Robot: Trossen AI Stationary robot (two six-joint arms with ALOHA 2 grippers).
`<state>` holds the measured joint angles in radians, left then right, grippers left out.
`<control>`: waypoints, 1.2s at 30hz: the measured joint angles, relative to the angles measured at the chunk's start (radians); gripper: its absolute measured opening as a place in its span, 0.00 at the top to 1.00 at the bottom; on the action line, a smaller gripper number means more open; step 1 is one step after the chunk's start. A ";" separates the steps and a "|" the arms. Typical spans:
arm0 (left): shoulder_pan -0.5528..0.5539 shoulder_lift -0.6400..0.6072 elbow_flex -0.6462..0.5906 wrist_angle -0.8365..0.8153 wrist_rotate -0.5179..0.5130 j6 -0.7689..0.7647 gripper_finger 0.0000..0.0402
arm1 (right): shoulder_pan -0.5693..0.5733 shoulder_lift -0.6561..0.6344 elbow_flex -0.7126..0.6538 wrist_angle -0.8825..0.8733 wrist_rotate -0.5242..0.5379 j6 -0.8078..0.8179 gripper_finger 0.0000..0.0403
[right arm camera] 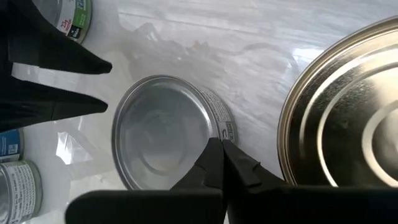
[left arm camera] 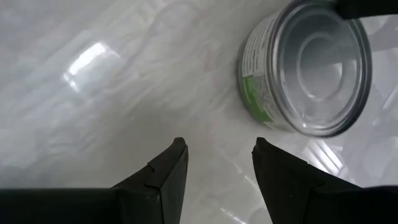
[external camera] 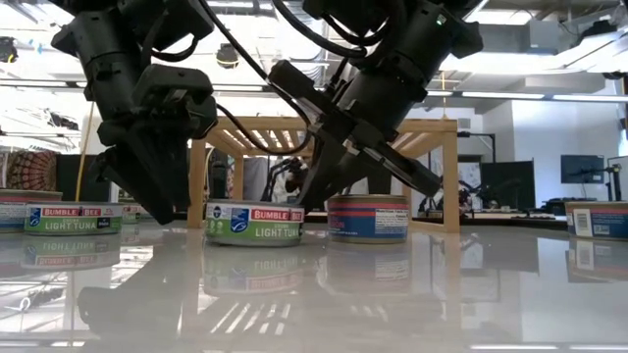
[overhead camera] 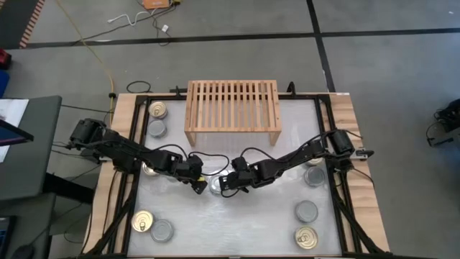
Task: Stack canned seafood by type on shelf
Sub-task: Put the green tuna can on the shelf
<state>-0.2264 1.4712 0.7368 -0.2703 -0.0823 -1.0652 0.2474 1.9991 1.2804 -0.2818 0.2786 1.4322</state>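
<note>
Right gripper [right arm camera: 222, 149], jaws pressed together, is hovering over a silver-topped tuna tin [right arm camera: 165, 130]; left gripper [left arm camera: 217, 165], jaws slightly spread, is waiting beside it. Grasping is pending: the right jaws need reopening before lifting toward the shelf [overhead camera: 232, 106].

Wooden rack [overhead camera: 232, 106]: one.
Silver-topped tins: five, namely back left [overhead camera: 157, 128], centre [overhead camera: 215, 185], right [overhead camera: 314, 176], front right [overhead camera: 306, 211], front left [overhead camera: 162, 231].
Gold-lidded tins: four, namely back left [overhead camera: 157, 110], front left [overhead camera: 142, 221], front right [overhead camera: 305, 237], and one half hidden under the left arm [overhead camera: 149, 168].
Tin of uncertain lid: one, mostly hidden under the right arm [overhead camera: 313, 160].
Tins in all: ten counted from above.
Arms: two.
Grippers: two, left gripper [overhead camera: 199, 185] and right gripper [overhead camera: 224, 188].
Table [overhead camera: 237, 230]: one.
</note>
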 joint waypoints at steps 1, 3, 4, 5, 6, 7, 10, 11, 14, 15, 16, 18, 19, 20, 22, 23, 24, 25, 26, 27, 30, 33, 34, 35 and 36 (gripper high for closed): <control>0.000 0.000 0.000 0.000 0.002 -0.009 0.57 | 0.000 0.000 0.000 -0.001 0.000 0.000 0.94; 0.000 0.000 0.000 0.000 0.008 -0.030 0.57 | 0.001 0.000 0.000 -0.002 0.000 -0.001 0.94; 0.000 0.000 0.000 0.000 0.014 -0.042 0.57 | 0.001 0.000 0.000 -0.002 0.000 -0.006 0.95; 0.000 0.000 0.000 0.000 0.023 -0.054 0.57 | 0.002 0.000 0.000 -0.002 0.000 -0.012 0.96; 0.000 0.000 0.000 0.000 0.030 -0.066 0.57 | 0.003 0.000 0.000 -0.002 0.000 -0.016 0.96; 0.000 0.000 0.000 0.001 0.034 -0.079 0.57 | 0.003 0.000 0.000 -0.002 0.000 -0.016 0.97; 0.000 0.000 0.000 0.022 0.041 -0.109 0.57 | 0.003 0.001 0.000 -0.002 0.000 -0.019 0.96; 0.000 0.000 0.000 0.046 0.042 -0.110 0.57 | 0.003 0.001 0.000 -0.002 0.000 -0.020 0.95; 0.006 0.000 0.000 0.119 0.044 -0.110 0.57 | 0.003 0.001 -0.001 -0.002 0.000 -0.027 0.95; 0.012 0.000 0.000 0.132 0.044 -0.110 0.57 | 0.003 0.001 -0.001 -0.002 0.000 -0.028 0.95; 0.018 0.001 0.000 0.133 0.044 -0.111 0.57 | 0.003 0.001 -0.001 -0.002 0.000 -0.030 0.95; 0.025 0.002 0.000 0.117 0.044 -0.134 0.57 | 0.003 0.001 -0.001 -0.001 0.000 -0.043 0.96; 0.026 0.002 -0.003 0.111 0.043 -0.148 0.57 | 0.003 0.001 -0.001 -0.002 0.000 -0.045 0.96; 0.026 0.002 -0.010 0.111 0.042 -0.164 0.57 | 0.003 0.001 -0.001 -0.002 0.000 -0.046 0.96; 0.025 0.002 -0.038 0.136 0.043 -0.200 0.57 | 0.003 0.001 -0.001 -0.002 0.000 -0.050 0.95; 0.024 0.003 -0.057 0.168 0.044 -0.221 0.57 | 0.003 0.001 -0.001 -0.002 -0.001 -0.052 0.95; 0.020 0.003 -0.078 0.204 0.044 -0.243 0.57 | 0.004 0.001 -0.001 -0.003 -0.001 -0.053 0.95; 0.017 0.003 -0.097 0.246 0.045 -0.267 0.57 | 0.005 0.001 -0.001 -0.005 -0.001 -0.054 0.95; 0.012 0.003 -0.116 0.303 0.046 -0.283 0.57 | 0.005 0.001 -0.001 -0.008 -0.001 -0.056 0.95; 0.009 0.003 -0.137 0.357 0.048 -0.301 0.57 | 0.005 0.001 -0.001 -0.015 -0.001 -0.056 0.95; 0.002 0.003 -0.184 0.488 0.052 -0.340 0.57 | 0.006 0.001 0.000 -0.026 -0.003 -0.057 0.95; 0.002 0.002 -0.203 0.538 0.050 -0.368 0.57 | 0.005 0.001 -0.001 -0.030 -0.006 -0.069 0.95; 0.002 0.002 -0.205 0.531 0.048 -0.370 0.57 | 0.005 0.001 -0.001 -0.027 -0.008 -0.070 0.95; 0.002 0.003 -0.207 0.527 0.048 -0.371 0.57 | 0.006 0.001 -0.001 -0.024 -0.008 -0.072 0.95; 0.002 0.003 -0.207 0.527 0.048 -0.370 0.57 | 0.006 0.001 -0.001 -0.024 -0.008 -0.072 0.95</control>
<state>-0.2245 1.4742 0.5301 0.2563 -0.0348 -1.4349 0.2531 1.9999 1.2797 -0.3061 0.2710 1.3602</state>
